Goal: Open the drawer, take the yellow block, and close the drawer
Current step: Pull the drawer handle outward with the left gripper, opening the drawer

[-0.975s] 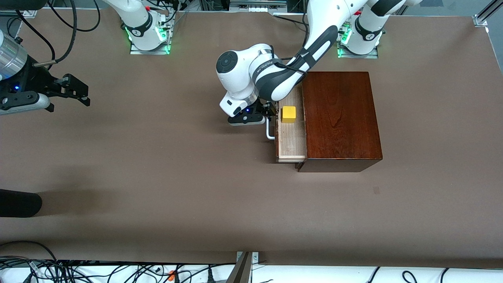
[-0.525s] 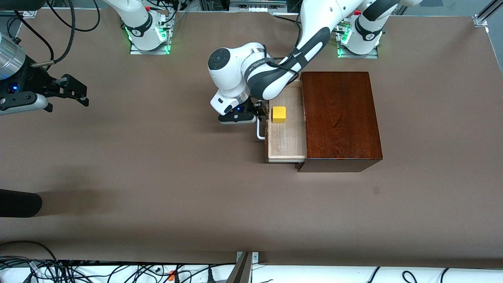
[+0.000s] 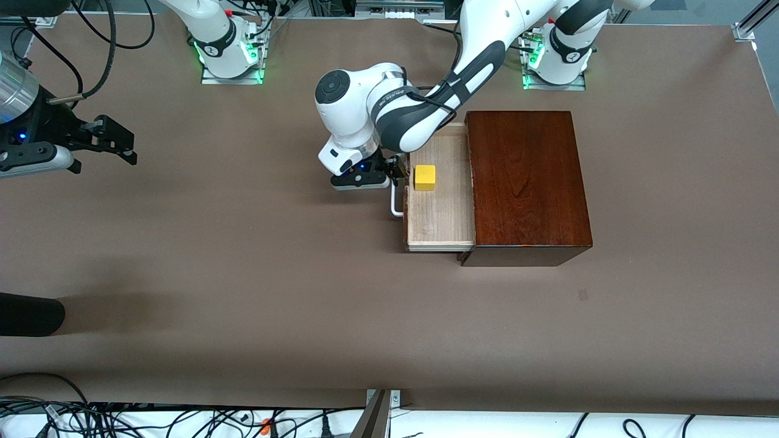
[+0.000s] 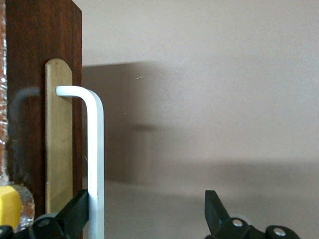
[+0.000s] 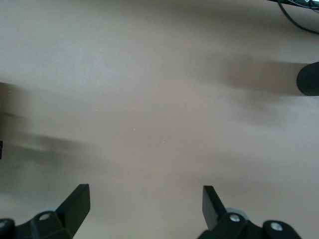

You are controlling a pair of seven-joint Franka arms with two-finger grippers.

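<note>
Left hand hooks the drawer handle with spread fingers, right hand waits open over bare counter; yellow block just inside looks light, rigid, best pinched on flat sides.

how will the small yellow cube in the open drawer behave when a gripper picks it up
The small bright yellow cube looks rigid with flat plain faces, so it should probably sit square between fingers and not roll. It seems light for its size. Its smooth faces might slip slightly. It rests on the pale wooden drawer floor.
</note>
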